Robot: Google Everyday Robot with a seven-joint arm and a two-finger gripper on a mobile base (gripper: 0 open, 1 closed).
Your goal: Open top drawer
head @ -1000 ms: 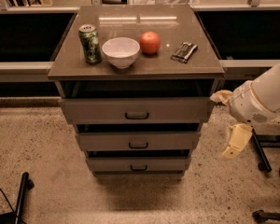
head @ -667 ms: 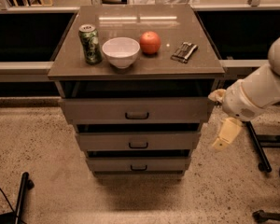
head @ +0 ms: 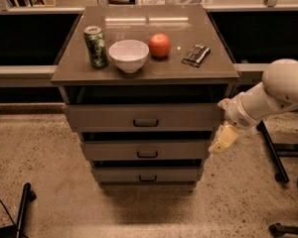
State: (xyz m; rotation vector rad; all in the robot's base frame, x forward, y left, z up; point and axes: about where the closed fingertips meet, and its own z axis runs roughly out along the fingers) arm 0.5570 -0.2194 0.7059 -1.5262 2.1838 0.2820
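Observation:
The top drawer [head: 114, 117] is the widest of three grey-beige drawers in a cabinet, with a small dark pull handle [head: 145, 123] at its centre. A dark gap shows between its front and the cabinet top. My gripper [head: 223, 139] hangs from the white arm [head: 273, 95] at the cabinet's right side, level with the gap between the top and middle drawers. It is right of the handle and apart from it, holding nothing that I can see.
On the cabinet top [head: 154, 68] stand a green can [head: 96, 46], a white bowl [head: 128, 55], a red-orange fruit [head: 160, 45] and a small dark object [head: 196, 55]. Two narrower drawers [head: 147, 150] sit below. Black stand legs [head: 273, 152] are at the right, another [head: 22, 207] at the lower left.
My arm and gripper have moved left and down, closer to the cabinet's right side. The drawers and the objects on top have not moved.

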